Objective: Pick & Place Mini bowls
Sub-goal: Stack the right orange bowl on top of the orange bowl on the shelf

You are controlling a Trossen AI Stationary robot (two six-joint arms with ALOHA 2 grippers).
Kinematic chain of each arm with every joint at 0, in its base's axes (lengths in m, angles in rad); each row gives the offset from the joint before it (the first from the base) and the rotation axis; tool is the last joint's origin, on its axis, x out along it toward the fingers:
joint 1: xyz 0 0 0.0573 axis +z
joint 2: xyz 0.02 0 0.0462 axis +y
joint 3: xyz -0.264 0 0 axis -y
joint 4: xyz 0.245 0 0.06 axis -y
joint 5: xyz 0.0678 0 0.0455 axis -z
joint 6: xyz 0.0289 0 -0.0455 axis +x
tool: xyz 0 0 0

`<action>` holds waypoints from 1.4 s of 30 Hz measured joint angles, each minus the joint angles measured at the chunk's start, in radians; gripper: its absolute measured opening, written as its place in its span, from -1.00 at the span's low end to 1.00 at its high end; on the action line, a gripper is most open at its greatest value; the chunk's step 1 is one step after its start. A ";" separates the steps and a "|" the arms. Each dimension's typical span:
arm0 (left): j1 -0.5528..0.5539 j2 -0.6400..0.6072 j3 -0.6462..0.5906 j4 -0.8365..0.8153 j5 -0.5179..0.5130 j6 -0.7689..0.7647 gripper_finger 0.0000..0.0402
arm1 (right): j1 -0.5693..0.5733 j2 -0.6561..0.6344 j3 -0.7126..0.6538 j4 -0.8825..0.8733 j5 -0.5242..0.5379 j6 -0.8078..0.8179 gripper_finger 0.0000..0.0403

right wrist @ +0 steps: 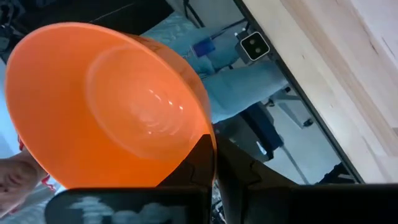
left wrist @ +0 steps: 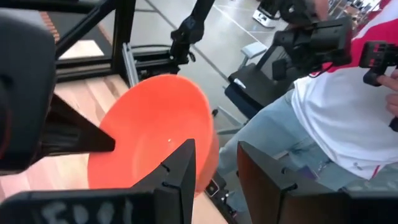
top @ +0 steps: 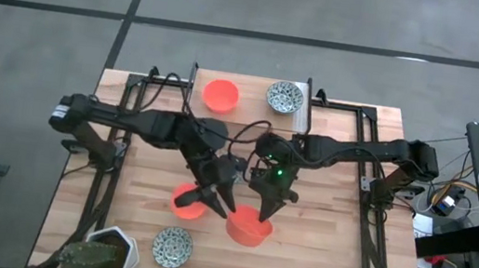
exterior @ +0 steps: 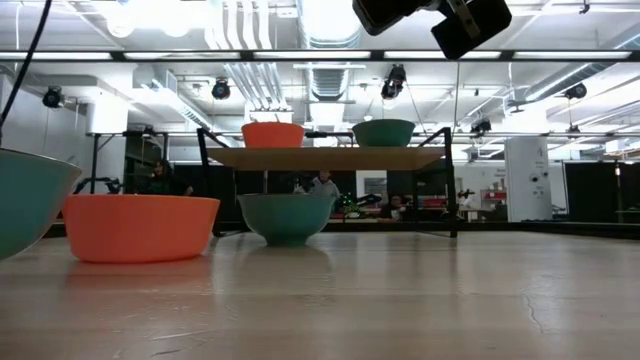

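— While your right gripper (top: 263, 214) pinches the rim of 1 orange bowl (top: 248, 227) near the table's (top: 332, 213) middle, what grips the other?

— Nothing: your left gripper (top: 215, 204) is empty, part open beside the held bowl. 2 bowls sit by the far edge.

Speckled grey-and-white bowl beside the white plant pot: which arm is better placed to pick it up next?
Probably left. The left gripper hangs nearer the speckled grey-and-white bowl, on its side. The left gripper is empty; the right gripper is loaded, with an orange bowl.
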 joint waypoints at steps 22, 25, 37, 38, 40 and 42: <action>-0.032 0.012 -0.013 -0.002 -0.075 0.027 -0.45 | -0.037 0.000 -0.001 0.056 -0.016 0.008 -0.96; -0.032 0.012 -0.013 -0.006 -0.075 0.021 -0.48 | -0.039 0.000 -0.001 0.056 -0.015 0.008 -0.96; -0.031 0.012 -0.014 -0.011 -0.044 0.011 -0.98 | -0.040 0.000 -0.001 0.081 0.036 -0.043 -0.95; -0.031 0.012 -0.014 -0.011 -0.035 0.005 -0.98 | -0.040 0.000 -0.001 0.083 0.043 -0.053 -0.93; -0.032 0.014 -0.016 -0.019 -0.009 -0.012 -0.99 | -0.042 0.000 0.002 0.104 0.067 -0.070 -0.86; -0.033 0.017 -0.017 -0.022 -0.009 -0.019 -1.00 | -0.043 -0.001 0.002 0.112 0.085 -0.079 -0.75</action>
